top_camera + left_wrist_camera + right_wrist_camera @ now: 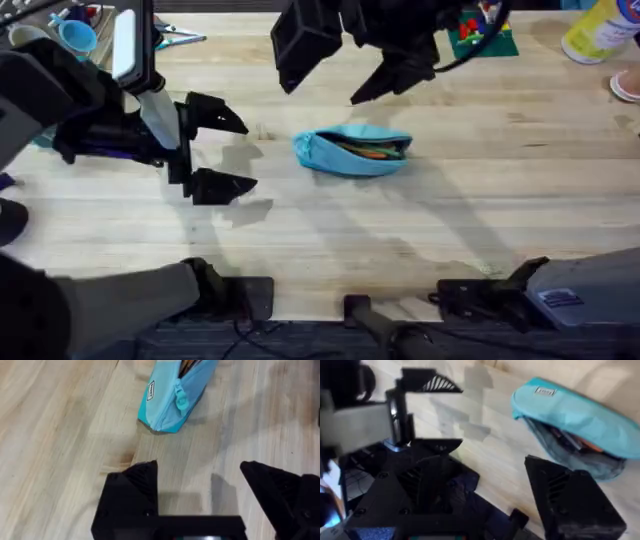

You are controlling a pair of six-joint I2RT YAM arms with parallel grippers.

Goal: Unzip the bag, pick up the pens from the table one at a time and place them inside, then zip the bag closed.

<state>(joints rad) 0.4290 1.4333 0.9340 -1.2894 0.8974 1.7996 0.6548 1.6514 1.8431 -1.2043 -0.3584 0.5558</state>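
The light blue bag (340, 157) lies on the table (450, 230) just past its middle, its zipper open. Inside the opening I see pens (368, 151), orange and dark sticks. My left gripper (222, 150) hovers open a short way to the bag's left, apart from it. In the left wrist view the bag (165, 405) and its zipper pull (181, 401) lie ahead of the open left gripper (200, 482). My right gripper (345, 80) hangs open, raised above and behind the bag. The right wrist view shows the open bag (580, 412) with pens (575, 442) inside.
Along the table's far edge sit a teal cup (76, 36), a green object (487, 38) and a yellow-white bottle (598, 30). A pink thing (628, 86) pokes in at the right edge. Bare wood spreads in front of the bag.
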